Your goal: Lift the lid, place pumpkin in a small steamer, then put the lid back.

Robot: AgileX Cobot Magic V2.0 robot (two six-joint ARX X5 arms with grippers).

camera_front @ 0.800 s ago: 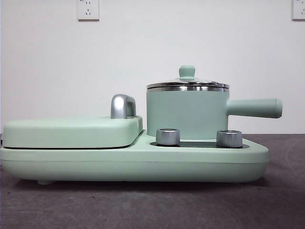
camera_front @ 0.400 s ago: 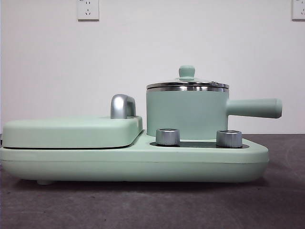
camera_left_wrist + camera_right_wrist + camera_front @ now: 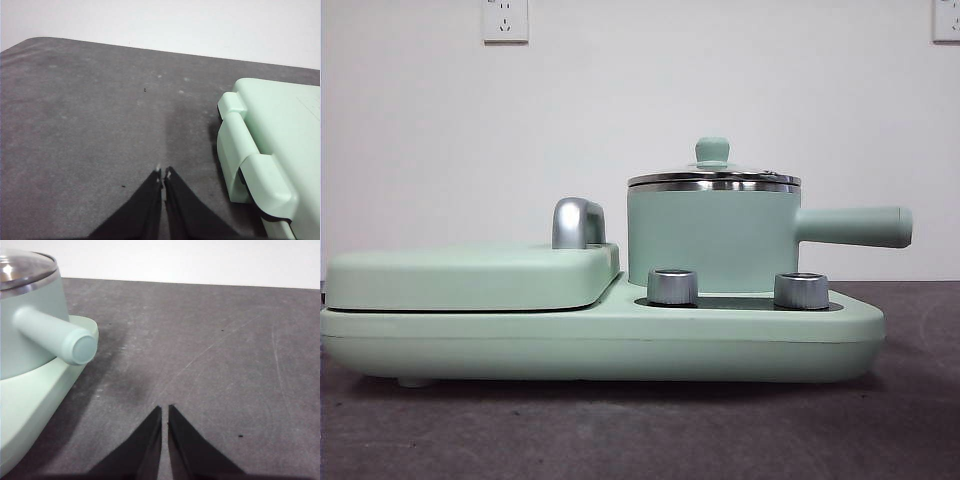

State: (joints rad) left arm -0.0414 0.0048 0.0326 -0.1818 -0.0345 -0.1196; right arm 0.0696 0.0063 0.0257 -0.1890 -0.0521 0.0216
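Right wrist view: small steamer (image 3: 30, 335) well apart from closed, empty right gripper (image 3: 164, 410).

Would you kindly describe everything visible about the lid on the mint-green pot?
The lid is a round, clear-glass disc with a shiny steel rim and a mint-green knob on top. It sits level and closed on the small steamer, its rim resting on the pot's steel rim. Neither gripper touches it. The right wrist view shows only part of its glass top and steel rim.
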